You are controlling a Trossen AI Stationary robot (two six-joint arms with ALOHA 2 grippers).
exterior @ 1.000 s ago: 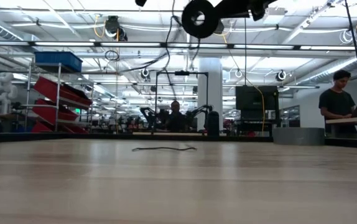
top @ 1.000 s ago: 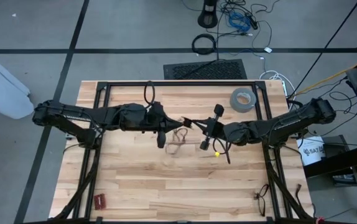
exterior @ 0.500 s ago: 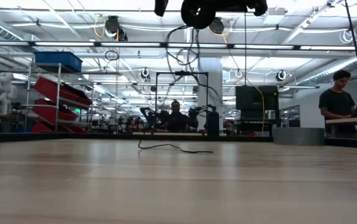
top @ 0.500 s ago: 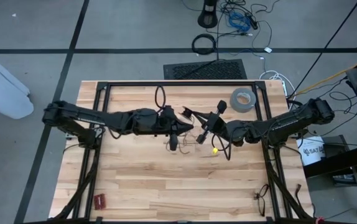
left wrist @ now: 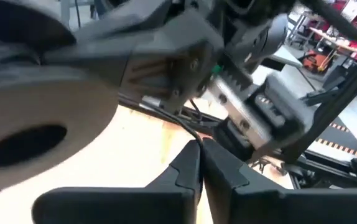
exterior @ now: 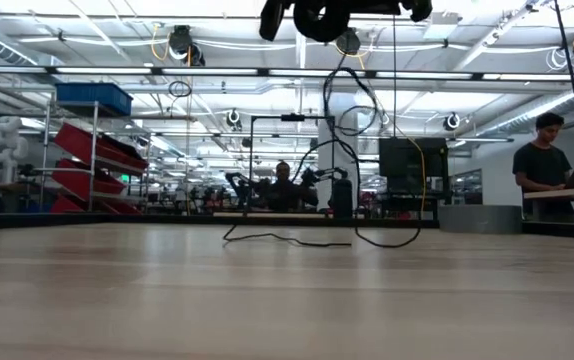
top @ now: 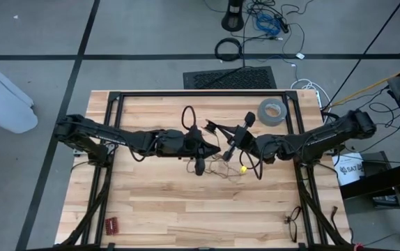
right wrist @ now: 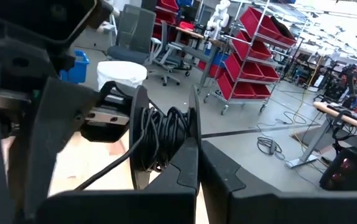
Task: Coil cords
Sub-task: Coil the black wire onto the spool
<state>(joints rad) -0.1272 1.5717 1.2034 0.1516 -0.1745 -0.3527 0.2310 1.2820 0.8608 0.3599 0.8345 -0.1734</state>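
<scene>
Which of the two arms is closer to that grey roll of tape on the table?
The right. Its end effector sits toward the table's middle, level with the grey tape roll and its arm passes just beside the roll. The left end effector is farther off, across the middle.

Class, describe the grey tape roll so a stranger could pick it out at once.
Start at the wooden table, then go to its far right corner, behind the right gripper. The tape roll lies flat there: a thick grey ring, unlike the thin black cord looping mid-table.
</scene>
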